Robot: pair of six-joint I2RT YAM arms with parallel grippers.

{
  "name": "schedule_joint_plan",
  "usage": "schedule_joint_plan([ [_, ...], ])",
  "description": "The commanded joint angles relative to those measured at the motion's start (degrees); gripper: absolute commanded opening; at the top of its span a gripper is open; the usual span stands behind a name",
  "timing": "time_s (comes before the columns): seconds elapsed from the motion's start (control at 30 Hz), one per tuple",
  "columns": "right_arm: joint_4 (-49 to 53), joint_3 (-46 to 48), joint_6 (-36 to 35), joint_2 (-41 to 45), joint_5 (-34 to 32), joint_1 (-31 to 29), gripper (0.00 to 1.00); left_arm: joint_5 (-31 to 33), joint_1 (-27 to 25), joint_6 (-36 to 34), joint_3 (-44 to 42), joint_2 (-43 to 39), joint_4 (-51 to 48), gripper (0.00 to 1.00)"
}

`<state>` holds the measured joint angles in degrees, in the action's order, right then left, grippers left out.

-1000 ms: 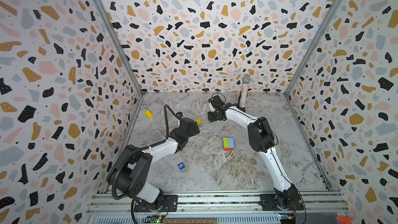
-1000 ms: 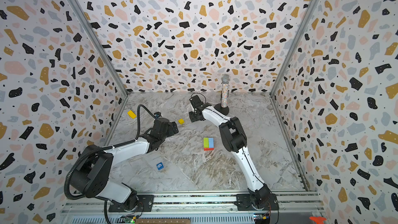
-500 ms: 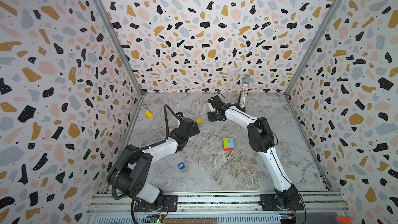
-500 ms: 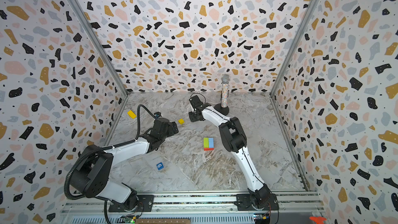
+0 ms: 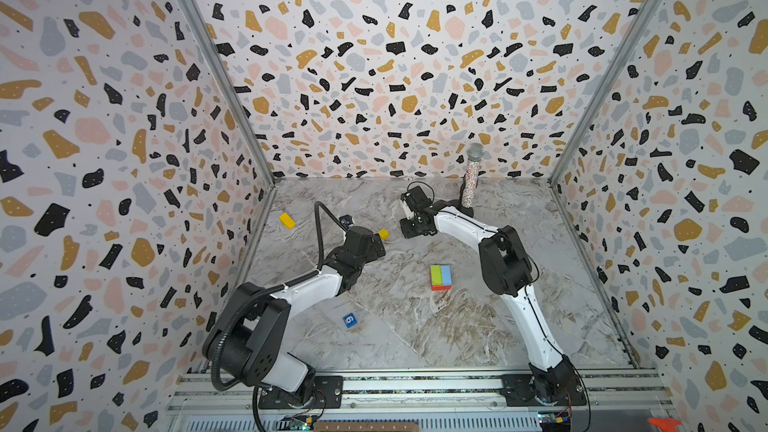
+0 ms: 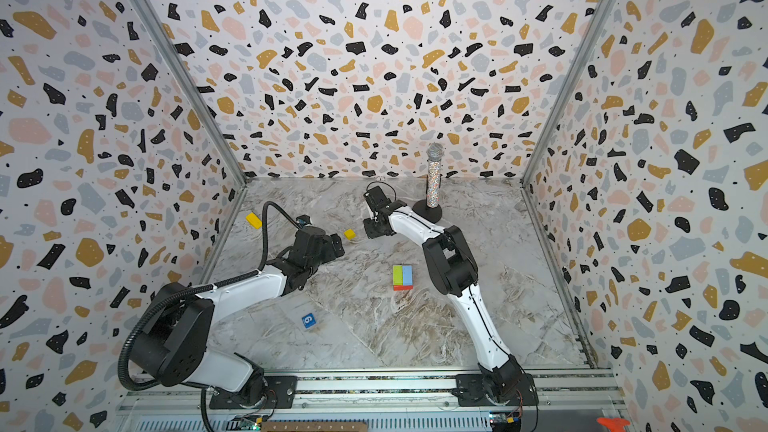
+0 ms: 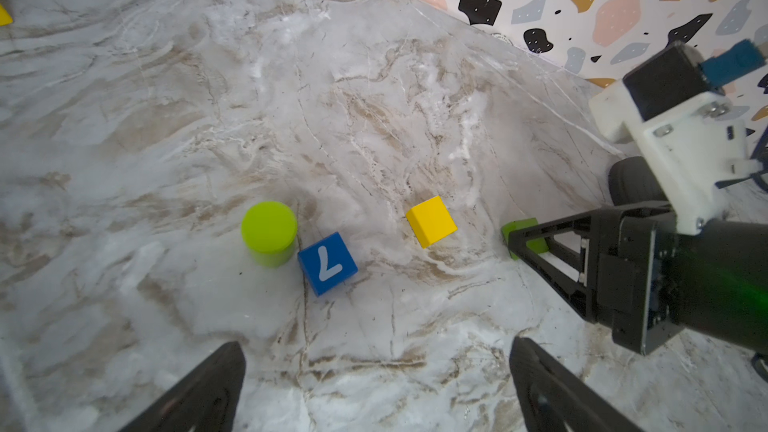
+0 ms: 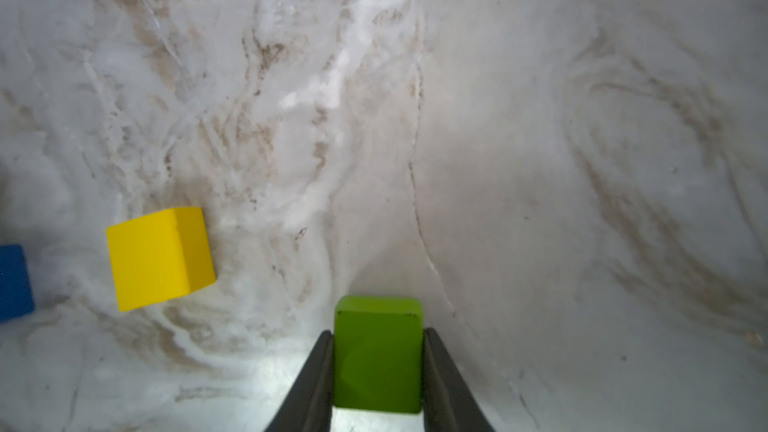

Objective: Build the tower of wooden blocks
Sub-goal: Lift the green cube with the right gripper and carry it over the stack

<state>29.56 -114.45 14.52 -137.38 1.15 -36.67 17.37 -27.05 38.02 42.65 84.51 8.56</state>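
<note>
My right gripper [image 8: 378, 367] is shut on a lime green block [image 8: 378, 353] low over the marble floor; the left wrist view shows the same block [image 7: 519, 228] at its fingertips. A yellow cube [image 8: 160, 257] lies close beside it, apart from the fingers. My left gripper [image 7: 376, 388] is open with nothing between its fingers, short of a dark blue numbered cube [image 7: 327, 263] that touches a lime cylinder [image 7: 269, 231]. In both top views the tower [image 5: 440, 277] [image 6: 402, 277] is low: green and light blue bricks side by side on a red one.
A glittery microphone [image 5: 471, 180] on a round black base stands at the back, just behind my right arm. A yellow brick [image 5: 286, 220] lies near the left wall. A second blue numbered cube [image 5: 350, 320] lies toward the front. Patterned walls close three sides.
The right gripper's jaws have come together on the green block. Neither arm has visibly shifted in the top views.
</note>
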Motion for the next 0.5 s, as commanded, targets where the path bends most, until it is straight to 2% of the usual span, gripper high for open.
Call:
schedule_joint_plan([
  [0.0,0.31,3.28,0.87,8.35,-1.51,-0.66,0.32,-0.12,0.32,0.56,-0.26,-1.85,0.46,1.0],
  [0.3,-1.07,15.4,1.29,20.76,-3.87,-1.58,0.32,-1.47,0.08,0.98,-1.9,-6.4,-0.47,1.0],
  [0.47,-1.52,21.28,2.07,27.0,-4.26,-1.79,0.32,-1.05,-1.95,1.15,-3.94,-9.63,-1.13,1.0],
])
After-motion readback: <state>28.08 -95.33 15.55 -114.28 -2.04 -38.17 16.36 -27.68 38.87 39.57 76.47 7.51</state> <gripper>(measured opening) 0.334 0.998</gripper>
